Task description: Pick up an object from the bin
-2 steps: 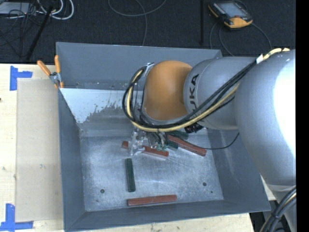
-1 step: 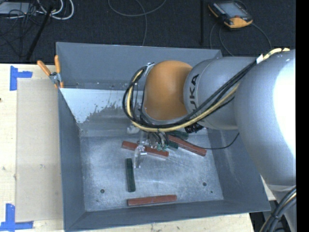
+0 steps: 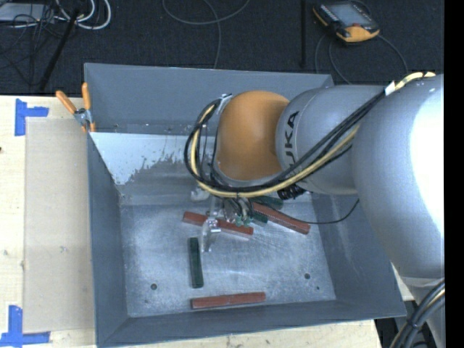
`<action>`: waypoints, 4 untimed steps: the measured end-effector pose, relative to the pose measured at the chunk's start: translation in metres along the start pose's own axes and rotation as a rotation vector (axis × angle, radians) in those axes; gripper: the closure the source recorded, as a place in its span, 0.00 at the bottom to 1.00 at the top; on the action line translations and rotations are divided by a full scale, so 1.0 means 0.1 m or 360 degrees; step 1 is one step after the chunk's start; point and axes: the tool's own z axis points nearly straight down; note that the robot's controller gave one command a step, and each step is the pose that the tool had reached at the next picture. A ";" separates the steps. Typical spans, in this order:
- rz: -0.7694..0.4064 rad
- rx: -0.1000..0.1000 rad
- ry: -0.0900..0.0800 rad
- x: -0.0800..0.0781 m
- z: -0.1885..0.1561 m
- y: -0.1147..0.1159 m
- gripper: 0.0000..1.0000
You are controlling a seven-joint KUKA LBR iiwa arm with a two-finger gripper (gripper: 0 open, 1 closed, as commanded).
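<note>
Mid-bin, the claw (image 3: 211, 233) sits over a reddish-brown bar (image 3: 194, 217); its opening cannot be told.

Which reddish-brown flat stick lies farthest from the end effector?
The reddish-brown flat stick alone along the grey bin's lower wall; the other two lie beside the end effector.

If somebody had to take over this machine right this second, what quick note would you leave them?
Gripper: low over the middle of the bin, at a reddish-brown stick; a grip cannot be made out.
Nearby: dark green stick just below it in the view, second brown stick to the view's right, third brown stick by the near wall.
Done: arm is down in the bin.
Left: grasp one thing, lift it out.
</note>
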 end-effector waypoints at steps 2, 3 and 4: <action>-0.0345 -0.0005 -0.0023 -0.09 0.27 -0.50 1.00; -0.0376 0.0000 -0.0004 -0.06 -0.91 -0.61 1.00; -0.0376 0.0000 -0.0004 -0.06 -0.91 -0.61 1.00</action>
